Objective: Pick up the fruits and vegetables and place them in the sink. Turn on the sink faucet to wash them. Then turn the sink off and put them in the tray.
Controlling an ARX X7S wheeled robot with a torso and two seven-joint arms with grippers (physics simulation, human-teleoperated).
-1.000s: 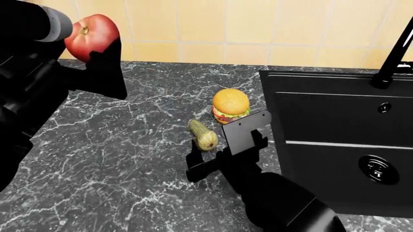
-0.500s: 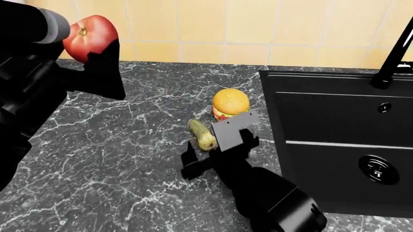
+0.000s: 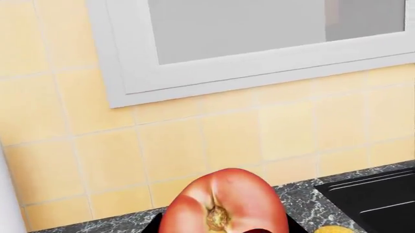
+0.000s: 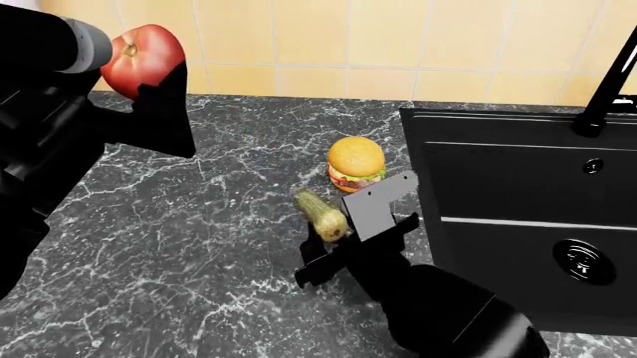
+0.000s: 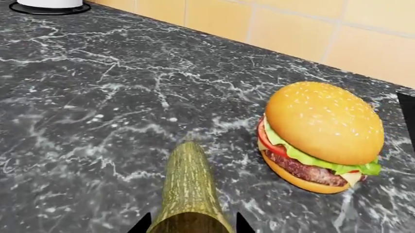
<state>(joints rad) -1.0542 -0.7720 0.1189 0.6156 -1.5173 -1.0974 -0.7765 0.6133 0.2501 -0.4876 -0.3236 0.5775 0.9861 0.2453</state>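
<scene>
My left gripper is raised at the far left, shut on the round red tomato. The left wrist view shows the tomato filling the space between the jaws, stem scar facing the camera. The stubby yellow-green squash sits mid-counter with its near end between the fingers of my right gripper, which is shut on it. In the right wrist view the squash points away from the gripper. The black sink lies to the right, its faucet at the far right corner. The tray is out of view.
A burger stands just behind the squash, close to the sink's left rim; it also shows beside the squash in the right wrist view. A white object stands at the back of the marble counter. Yellow tiled wall behind.
My right gripper has shifted right and slightly back toward me, and the squash has moved with it, its near end now tilted. The left arm with the tomato has stayed nearly still.
</scene>
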